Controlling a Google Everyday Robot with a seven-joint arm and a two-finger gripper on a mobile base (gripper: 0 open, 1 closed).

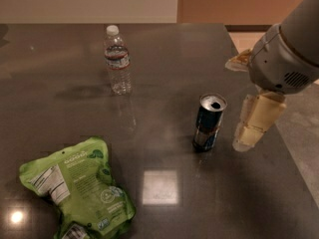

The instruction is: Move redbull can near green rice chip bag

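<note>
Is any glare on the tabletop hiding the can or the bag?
Camera view: a square glare patch lies on the table between the green rice chip bag and the redbull can, covering neither; a small bright spot glints left of the bag; the pincer hangs just right of the can, clear of glare.

Upright water bottle (118, 59) on dark table (174, 63)

The can (209, 122) is seen standing upright on the dark table (164, 59), right of centre, with its silver top facing up. The gripper (247, 136) is held just to the right of the can, pointed downward and apart from it. The bag (79, 193) is laid flat at the front left, well apart from the can. A bottle (117, 59) is stood upright towards the back.
</note>
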